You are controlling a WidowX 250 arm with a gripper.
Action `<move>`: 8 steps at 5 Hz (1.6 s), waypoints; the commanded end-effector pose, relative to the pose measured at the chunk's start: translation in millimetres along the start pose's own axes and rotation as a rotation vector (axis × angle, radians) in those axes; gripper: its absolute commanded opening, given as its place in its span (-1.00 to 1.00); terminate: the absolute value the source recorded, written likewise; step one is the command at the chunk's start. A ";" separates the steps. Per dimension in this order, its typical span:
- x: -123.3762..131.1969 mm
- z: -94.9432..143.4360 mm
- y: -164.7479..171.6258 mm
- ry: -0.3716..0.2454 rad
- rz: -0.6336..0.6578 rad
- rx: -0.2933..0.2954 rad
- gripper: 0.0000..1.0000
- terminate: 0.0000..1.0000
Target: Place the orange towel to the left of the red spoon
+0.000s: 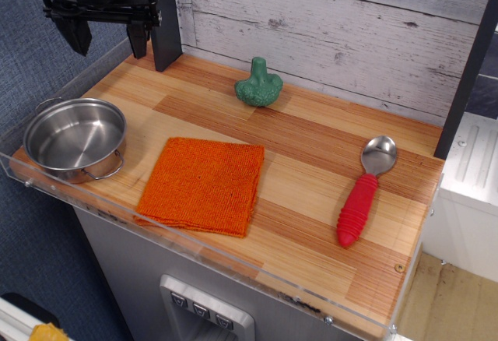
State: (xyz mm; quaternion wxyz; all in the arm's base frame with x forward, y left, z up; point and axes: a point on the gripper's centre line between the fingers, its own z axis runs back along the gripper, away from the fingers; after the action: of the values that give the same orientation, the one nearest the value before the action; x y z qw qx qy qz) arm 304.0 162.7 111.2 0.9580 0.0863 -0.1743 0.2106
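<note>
Worktop point(311, 154) in front of me is wood-plank laminate, light and darker strips running lengthwise, with a clear acrylic lip point(233, 259) along the front and left edges. Behind it, a wall of whitewashed, weathered boards point(334, 29), horizontal, knots and grey streaks showing. Blue-grey textured fabric panel point(39, 61) on the left side and below the worktop. Dark upright post point(165, 22) at the back corner, another dark post point(467, 76) at the opposite edge. Grey cabinet front point(140, 279) under the worktop with a silver button panel point(204, 310). White ribbed unit point(475, 162) beside it; pale wood floor point(451, 302) below. Light is even, soft shadows.
</note>
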 end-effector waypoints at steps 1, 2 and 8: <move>0.0 0.0 0.0 0.000 0.000 0.000 1.00 -1.00; -9.5 0.2 -20.6 0.028 -0.031 0.026 1.00 -1.00; -93.5 -30.4 -68.2 0.118 -0.193 0.018 -1.00 -1.00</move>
State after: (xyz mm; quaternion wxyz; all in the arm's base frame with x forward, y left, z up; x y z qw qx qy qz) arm 261.3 71.8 36.5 0.9824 0.0979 -0.0969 0.1266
